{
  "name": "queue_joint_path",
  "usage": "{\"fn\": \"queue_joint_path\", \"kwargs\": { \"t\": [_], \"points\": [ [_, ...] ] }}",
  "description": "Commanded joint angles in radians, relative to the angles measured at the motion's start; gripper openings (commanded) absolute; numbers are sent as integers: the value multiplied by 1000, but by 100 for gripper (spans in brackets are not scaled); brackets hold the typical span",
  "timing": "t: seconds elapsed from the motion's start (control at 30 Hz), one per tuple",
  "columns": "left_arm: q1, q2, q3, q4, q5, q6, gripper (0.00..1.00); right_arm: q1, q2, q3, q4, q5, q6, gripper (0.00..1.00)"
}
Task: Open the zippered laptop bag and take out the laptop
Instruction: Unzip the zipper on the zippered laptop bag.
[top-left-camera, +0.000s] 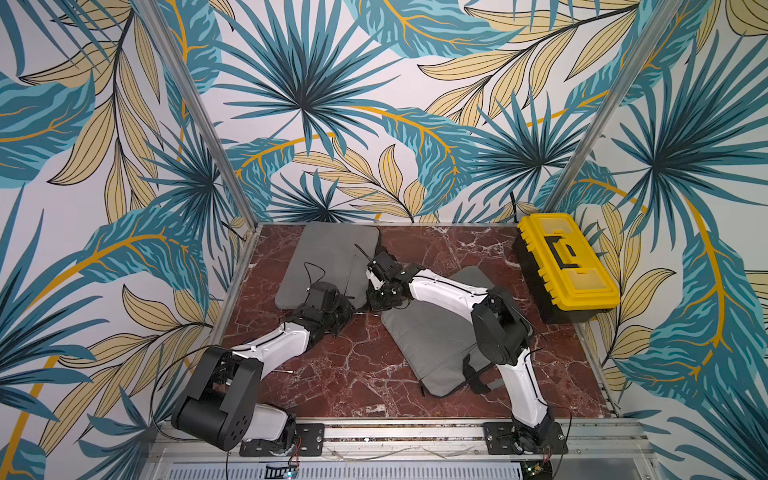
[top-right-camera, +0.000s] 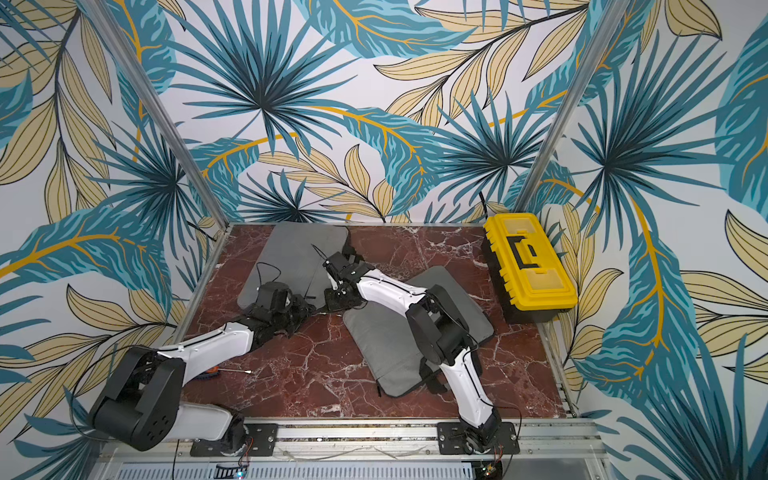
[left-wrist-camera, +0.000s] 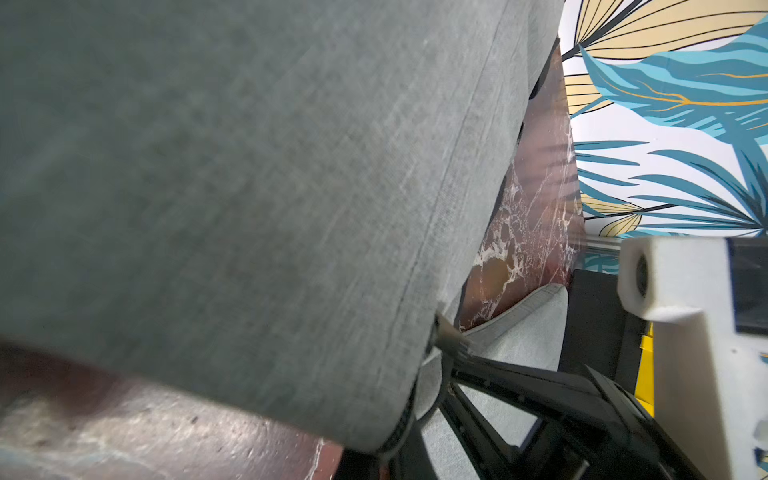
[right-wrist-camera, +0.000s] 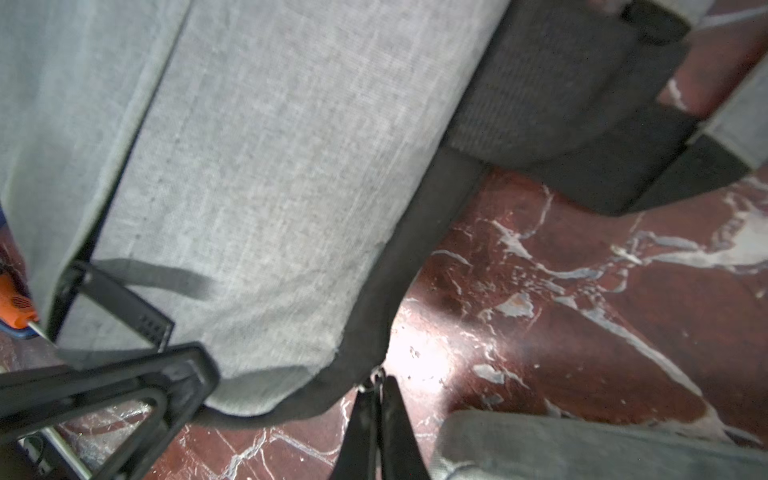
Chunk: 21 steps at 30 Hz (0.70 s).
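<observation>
The grey zippered laptop bag (top-left-camera: 328, 257) (top-right-camera: 291, 257) lies flat at the back left of the table. Both grippers meet at its near right corner. My right gripper (right-wrist-camera: 376, 386) (top-left-camera: 372, 301) is shut on the bag's small metal zipper pull (right-wrist-camera: 376, 379) (left-wrist-camera: 446, 334), at the dark zip band round that corner. My left gripper (top-left-camera: 351, 309) (left-wrist-camera: 374, 457) is shut on the corner of the bag beside it; its black fingers (right-wrist-camera: 166, 382) lie against the grey fabric. The bag's top panel lies down on it. The laptop is hidden.
A second grey bag (top-left-camera: 432, 345) lies at the front right, partly under my right arm. A yellow and black toolbox (top-left-camera: 565, 262) stands at the back right edge. An orange-handled screwdriver (top-right-camera: 214, 370) rests by my left arm. The table (top-left-camera: 332, 374) is dark red marble, walled on three sides.
</observation>
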Motion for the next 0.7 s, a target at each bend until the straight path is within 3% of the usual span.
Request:
{"fn": "queue_joint_path", "kwargs": {
  "t": [0.0,0.67],
  "points": [
    [41,-63,-22,-74,-78,28,0,-90,15,4,-84,194,12,0],
    [84,-164,-18,-220,-123,80,0,-125,7,-11,-105,263,41,0]
  ]
}}
